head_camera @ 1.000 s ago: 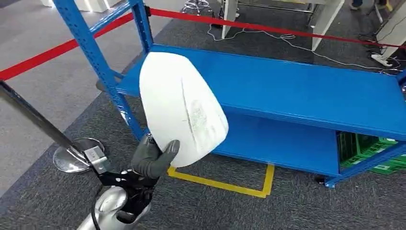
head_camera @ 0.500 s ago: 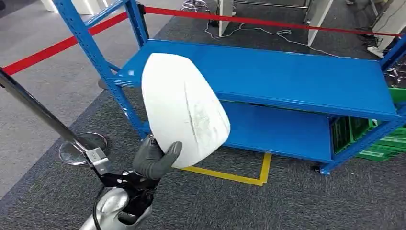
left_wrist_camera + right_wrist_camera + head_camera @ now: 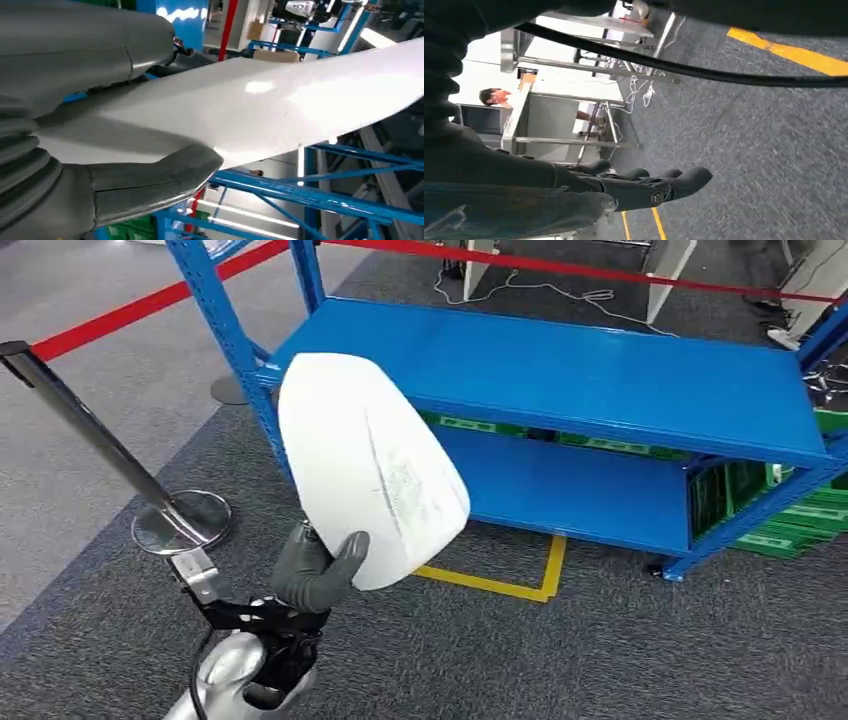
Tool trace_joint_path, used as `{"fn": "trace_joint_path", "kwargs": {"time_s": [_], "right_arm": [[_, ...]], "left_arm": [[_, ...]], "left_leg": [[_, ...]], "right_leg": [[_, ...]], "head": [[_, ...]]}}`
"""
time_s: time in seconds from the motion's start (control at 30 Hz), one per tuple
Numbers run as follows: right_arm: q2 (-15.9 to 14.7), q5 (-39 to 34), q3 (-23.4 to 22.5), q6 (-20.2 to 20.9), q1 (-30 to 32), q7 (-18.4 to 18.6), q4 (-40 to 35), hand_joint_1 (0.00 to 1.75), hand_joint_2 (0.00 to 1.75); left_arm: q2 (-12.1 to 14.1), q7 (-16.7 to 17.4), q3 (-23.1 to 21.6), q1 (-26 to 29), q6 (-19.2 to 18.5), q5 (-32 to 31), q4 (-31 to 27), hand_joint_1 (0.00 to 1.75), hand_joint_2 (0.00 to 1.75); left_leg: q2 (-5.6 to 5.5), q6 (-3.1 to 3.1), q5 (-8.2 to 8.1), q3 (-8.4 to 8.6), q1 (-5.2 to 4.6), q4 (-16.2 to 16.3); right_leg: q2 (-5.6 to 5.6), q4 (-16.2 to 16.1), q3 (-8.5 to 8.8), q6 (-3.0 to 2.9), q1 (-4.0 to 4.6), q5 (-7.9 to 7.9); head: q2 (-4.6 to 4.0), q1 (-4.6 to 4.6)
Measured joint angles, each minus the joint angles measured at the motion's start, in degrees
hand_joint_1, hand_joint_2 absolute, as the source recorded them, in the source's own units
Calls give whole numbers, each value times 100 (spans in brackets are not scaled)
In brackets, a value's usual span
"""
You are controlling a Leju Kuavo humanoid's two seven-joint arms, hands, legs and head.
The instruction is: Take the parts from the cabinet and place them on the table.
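Blue rack [image 3: 600, 370]: open steel shelving, two shelves in view, standing on grey carpet. Upper shelf bare blue metal. Lower shelf bare at the front; green crates [image 3: 800, 530] sit just beside the rack's right end at floor level, contents too dark to tell.

White part [image 3: 370, 465]: large, smooth, rounded shell with a scuffed patch on its face. Held upright in the air in front of the rack's left post, off every shelf.

Left hand [image 3: 318, 568]: clamped on the white part's lower edge, thick grey thumb across the near face, fingers behind the shell. In the left wrist view the thumb [image 3: 150, 182] presses flat against the white surface.

Right hand [image 3: 649, 185]: holds nothing, dark fingers stretched out nearly straight and lying close side by side, above the carpet.

Also present: red barrier tape [image 3: 140, 308] on a chrome post [image 3: 95, 440]; yellow floor marking [image 3: 520, 585] under the rack's front.
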Motion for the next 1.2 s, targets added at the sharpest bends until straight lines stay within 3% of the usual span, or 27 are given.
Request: {"fn": "trace_joint_path", "kwargs": {"time_s": [0.07,0.1,0.13,0.17,0.23,0.27,0.3,0.33,0.4,0.47,0.53,0.6,0.63,0.67,0.7,0.77,0.8,0.83,0.9,0.93,0.97,1.0,1.07,1.1,1.13,1.17,1.2], "right_arm": [[-2,7,-4,0,1,-2,0,0,175],[0,9,-7,0,5,-2,0,0,175],[0,9,-7,0,9,-2,0,0,175],[0,13,-9,0,9,-2,0,0,175],[-2,15,-9,-2,0,-2,0,0,175],[0,18,-9,-2,-5,-2,0,0,175],[15,20,-9,0,-1,-2,2,0,175],[15,20,-9,-2,-4,-4,2,0,175],[15,20,-9,-2,6,-11,2,0,175],[17,44,-11,-33,-1,-64,2,0,175],[17,209,28,-211,-3,-346,0,0,175],[15,385,194,-446,49,-971,0,0,175],[9,383,249,-455,53,-1150,0,0,175],[0,374,273,-457,48,-1202,0,0,175],[0,358,284,-457,49,-1231,0,0,175],[-2,354,315,-459,57,-1259,0,0,175],[-11,354,321,-459,54,-1268,0,0,175],[-15,348,330,-457,48,-1279,0,0,175],[-20,345,367,-459,70,-1281,0,0,175],[-20,345,378,-459,82,-1281,0,0,175],[-22,345,387,-459,91,-1281,0,0,175],[-22,345,402,-459,95,-1281,0,0,175],[-22,343,404,-459,93,-1281,0,0,175],[-22,330,407,-459,97,-1277,0,0,175],[-22,304,407,-470,103,-1259,0,0,175],[-24,217,404,-513,102,-1233,0,0,175],[-24,135,393,-562,105,-1222,0,0,175]], "left_arm": [[4,0,4,15,22,0,0,175,175],[7,0,4,23,24,0,0,175,175],[9,0,4,32,33,0,0,175,175],[9,0,4,39,35,0,0,175,175],[7,0,4,37,37,-2,-2,175,175],[4,0,4,37,39,-4,-2,175,175],[4,0,7,31,42,-4,-4,175,175],[2,0,7,30,44,-9,-9,175,175],[4,0,4,35,44,-11,-9,175,175],[2,-9,4,27,63,-31,-26,175,175],[11,-76,4,35,139,-103,-44,175,175],[33,-205,26,137,197,-134,-98,175,175],[50,-256,46,195,168,-89,-120,175,175],[63,-290,61,230,127,-53,-142,175,175],[74,-302,68,245,116,-24,-162,175,175],[76,-308,87,255,98,-17,-219,175,175],[70,-310,101,252,90,-17,-238,175,175],[68,-313,109,264,83,-17,-258,175,175],[70,-317,131,303,81,-13,-267,175,175],[68,-321,144,315,81,-9,-273,175,175],[66,-321,153,313,81,-9,-278,175,175],[66,-321,153,314,79,-9,-291,175,175],[66,-321,157,320,76,-9,-293,175,175],[68,-321,162,331,72,-2,-293,175,175],[68,-321,166,342,68,15,-291,175,175],[68,-321,170,346,68,15,-291,175,175],[66,-319,177,348,92,-18,-291,175,175]], "left_leg": [[7,10,40,-50,-4,11],[10,6,47,-65,-4,21],[10,2,52,-72,-1,28],[8,-2,55,-71,5,34],[-3,-26,44,-62,21,65],[-5,-61,25,-75,17,84],[-10,-88,17,-123,-20,154],[-8,-109,33,-169,-20,170],[-2,-146,49,-199,-2,170],[-1,-237,-106,-257,1,293],[-1,-287,-524,-614,19,1047],[-1,-306,-851,-1069,32,1942],[-1,-302,-804,-1121,40,2025],[-1,-299,-638,-1047,49,1872],[-1,-293,-401,-876,60,1534],[0,-297,19,-380,87,622],[-2,-311,34,-253,98,302],[-32,-238,9,-281,96,314],[-33,-180,42,-327,64,322],[-31,-122,80,-339,75,300],[-26,-81,107,-345,92,291],[-26,-50,126,-362,92,291],[-18,-12,153,-410,79,294],[-12,-2,166,-431,68,295],[-12,-3,180,-446,64,296],[-13,-9,188,-454,63,298],[-17,-18,194,-454,63,298]], "right_leg": [[1,999,-346,51,0,-452],[-2,1282,-419,69,-2,-536],[-4,1286,-370,80,-6,-501],[-6,1042,-178,81,-13,-355],[-9,11,435,86,-30,67],[0,-332,623,92,-32,16],[19,-458,711,67,-24,-2],[27,-418,663,-5,-15,-19],[38,-403,616,-66,10,-18],[29,-443,626,-140,-26,13],[18,-443,603,-178,-28,21],[7,-442,564,-203,-24,41],[9,-442,554,-206,-24,52],[11,-442,550,-197,-24,62],[13,-441,551,-181,-25,73],[15,-438,551,-133,-23,101],[21,-384,511,-96,32,101],[22,-389,470,-70,26,133],[18,-421,457,0,2,189],[19,-422,451,33,-7,207],[22,-358,396,51,-19,121],[17,-89,289,67,-15,-119],[18,843,-78,94,-15,-613],[18,1236,-226,100,-15,-771],[18,1405,-268,101,-15,-803],[18,1287,-157,93,-14,-708],[18,916,80,80,-13,-518]], "head": [[0,-2],[0,0],[0,-2],[0,0],[0,-2],[0,0],[0,15],[0,-6],[0,-20],[0,-31],[0,-57],[0,-59],[0,-59],[0,-63],[0,-61],[0,-61],[0,-85],[0,-63],[0,-57],[0,-61],[0,-57],[0,-9],[0,2],[0,9],[0,2],[0,6],[0,6]]}}
